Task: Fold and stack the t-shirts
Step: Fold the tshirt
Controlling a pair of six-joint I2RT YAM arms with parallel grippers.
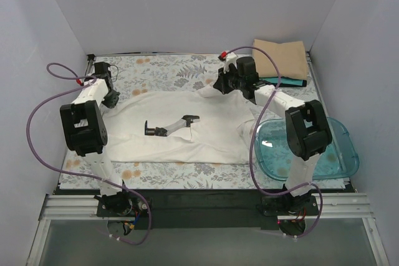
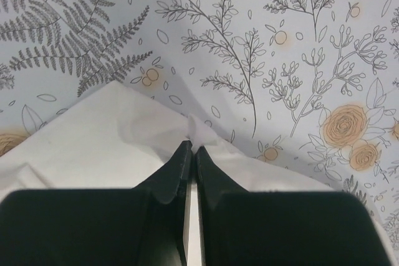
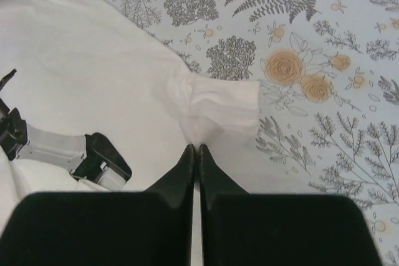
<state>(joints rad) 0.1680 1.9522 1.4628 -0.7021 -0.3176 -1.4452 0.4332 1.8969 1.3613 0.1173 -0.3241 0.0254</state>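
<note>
The off-white t-shirt [image 1: 187,135] lies spread flat on the floral table cover [image 1: 162,70]. My left gripper [image 1: 112,99] is shut on the shirt's far left corner; the left wrist view shows the tips [image 2: 192,149] pinching a peak of the white cloth [image 2: 93,147]. My right gripper [image 1: 220,86] is shut on the shirt's far right part; the right wrist view shows the tips [image 3: 199,149] pinching a bunched fold of cloth [image 3: 218,107]. A folded tan shirt [image 1: 282,58] tops a stack at the back right, with a teal one [image 1: 292,82] and a black edge under it.
A black and grey robot-arm picture is printed on the middle of the shirt; it also shows in the right wrist view [image 3: 62,151]. A clear blue plastic tub [image 1: 312,151] stands at the right, near the right arm. Grey walls close in the table on three sides.
</note>
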